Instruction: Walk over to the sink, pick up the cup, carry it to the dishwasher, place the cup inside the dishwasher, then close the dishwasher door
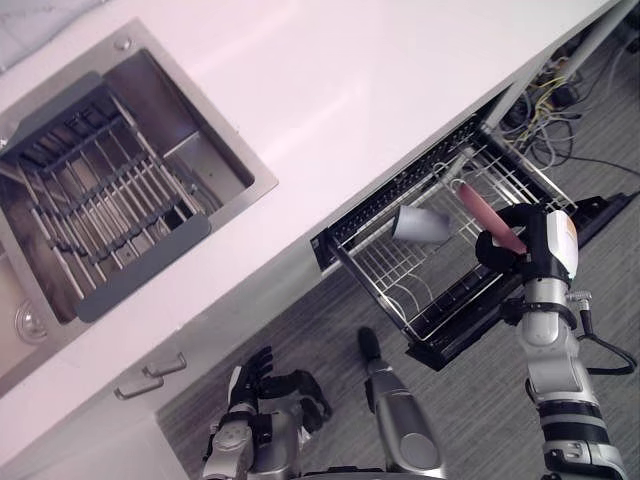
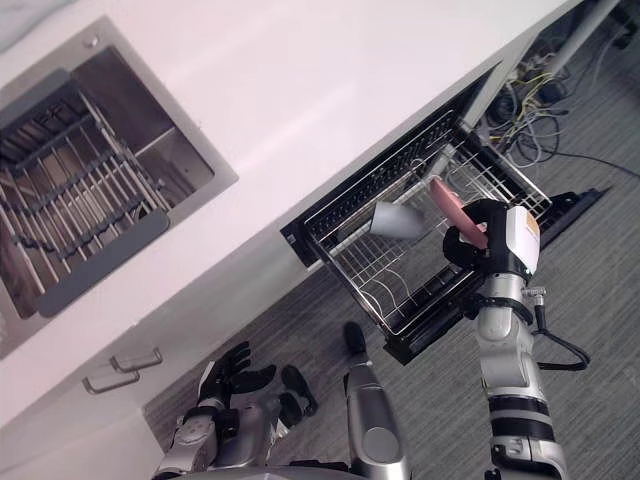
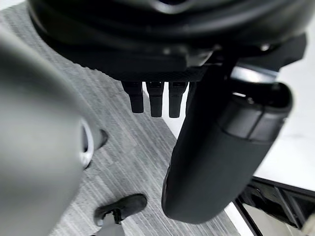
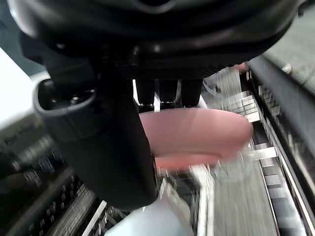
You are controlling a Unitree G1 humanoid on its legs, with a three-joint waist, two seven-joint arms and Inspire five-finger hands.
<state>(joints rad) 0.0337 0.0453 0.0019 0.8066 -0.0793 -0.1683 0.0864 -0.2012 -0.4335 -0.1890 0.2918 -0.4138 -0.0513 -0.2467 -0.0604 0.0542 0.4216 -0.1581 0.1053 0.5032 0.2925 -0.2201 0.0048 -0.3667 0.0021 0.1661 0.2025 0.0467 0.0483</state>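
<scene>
A pale grey cup (image 1: 420, 225) lies on its side in the pulled-out wire rack (image 1: 372, 292) of the dishwasher, mouth toward the counter. My right hand (image 1: 497, 252) hovers over the rack's right part, a little right of the cup and apart from it. A round pink dish is held between its thumb (image 4: 98, 132) and its fingers, which look straight in the right wrist view. There the pink dish (image 4: 197, 135) shows past the thumb, with the cup (image 4: 152, 221) beyond. My left hand (image 1: 250, 385) hangs low by the cabinet, fingers relaxed.
The steel sink (image 1: 232, 186) with a grey drying rack (image 1: 100, 190) is set in the white counter (image 1: 350, 90) at left. The dishwasher door (image 1: 592, 212) lies open over grey carpet. Loose cables (image 1: 555, 110) lie at the far right. Drawer handles (image 1: 150, 375) sit under the counter.
</scene>
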